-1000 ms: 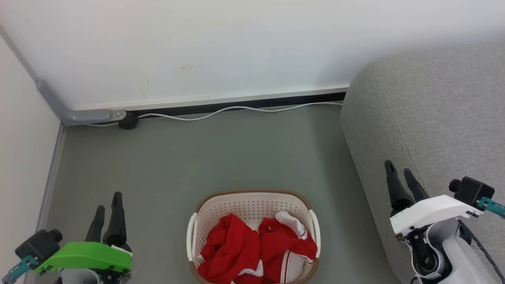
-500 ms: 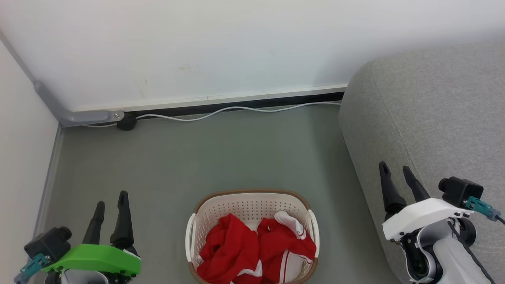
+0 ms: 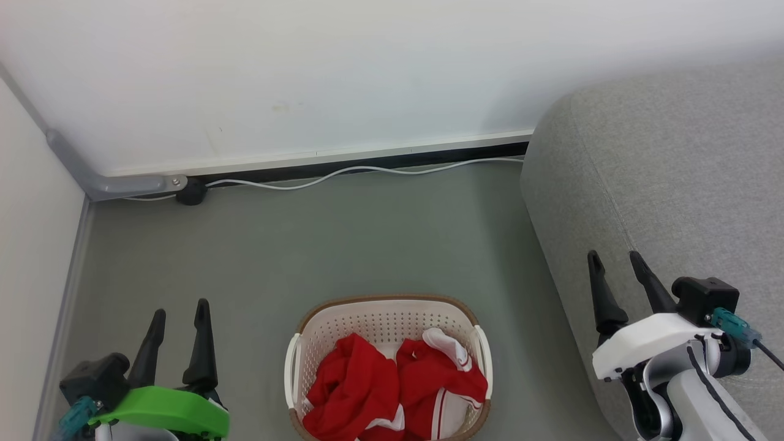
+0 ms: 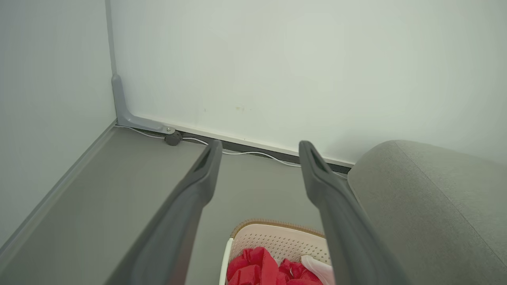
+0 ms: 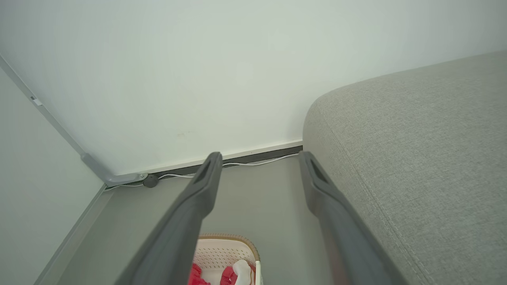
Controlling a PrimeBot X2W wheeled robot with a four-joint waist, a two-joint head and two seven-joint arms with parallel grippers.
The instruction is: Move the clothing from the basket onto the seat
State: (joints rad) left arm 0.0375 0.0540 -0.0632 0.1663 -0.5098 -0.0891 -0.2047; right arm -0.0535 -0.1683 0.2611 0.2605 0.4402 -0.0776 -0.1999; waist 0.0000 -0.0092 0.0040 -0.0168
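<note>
While clothing lies bunched in basket, any lettering hidden

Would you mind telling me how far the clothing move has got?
Done: nothing yet; both red garments lie in the basket, beside the seat. In hand: nothing; the left gripper and right gripper stand open and empty. Left: lifting both garments onto the seat.

Tools: two, left tool and right tool
Basket: one, between the tools
Red garments: two, in it
Sofa: one, by right tool
Cable: one, ahead
</note>
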